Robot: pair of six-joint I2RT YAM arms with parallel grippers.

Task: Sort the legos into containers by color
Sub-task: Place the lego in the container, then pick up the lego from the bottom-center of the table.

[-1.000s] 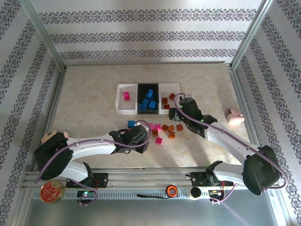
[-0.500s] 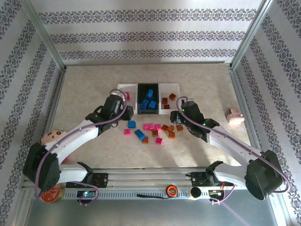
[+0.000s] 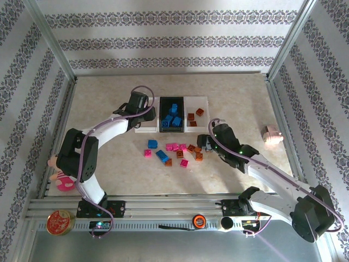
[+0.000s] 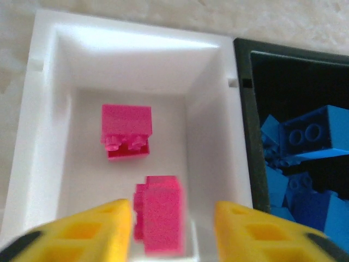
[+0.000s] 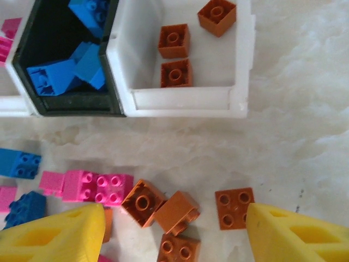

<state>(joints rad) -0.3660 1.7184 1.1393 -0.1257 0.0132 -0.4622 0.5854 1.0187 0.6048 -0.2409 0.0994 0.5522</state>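
The sorting looked roughly half done. The black tray [image 3: 172,99] in the middle of the containers held a heap of blue bricks [image 5: 54,76]. The white tray [image 4: 49,136] joined to its left side held one pink brick [image 4: 126,131] lying studs toward me. A second pink brick [image 4: 161,215] showed blurred just below it, so I judged it was being let go. The white tray [image 5: 185,98] on the black tray's right held three orange-brown bricks [image 5: 174,41].

The left gripper [image 4: 173,229] hung over that left-hand tray, its yellow fingers [image 4: 117,229] spread, with the blurred brick between them and clear of both. The right gripper [image 5: 174,234] hovered on the near side of the right-hand white tray, fingers wide apart and empty, above the loose legos [image 3: 177,152].

What was left lay there on the table [image 3: 234,103]: two blue, several pink and several orange-brown. They were small, square-edged and glossy, some touching, some tipped on edge.
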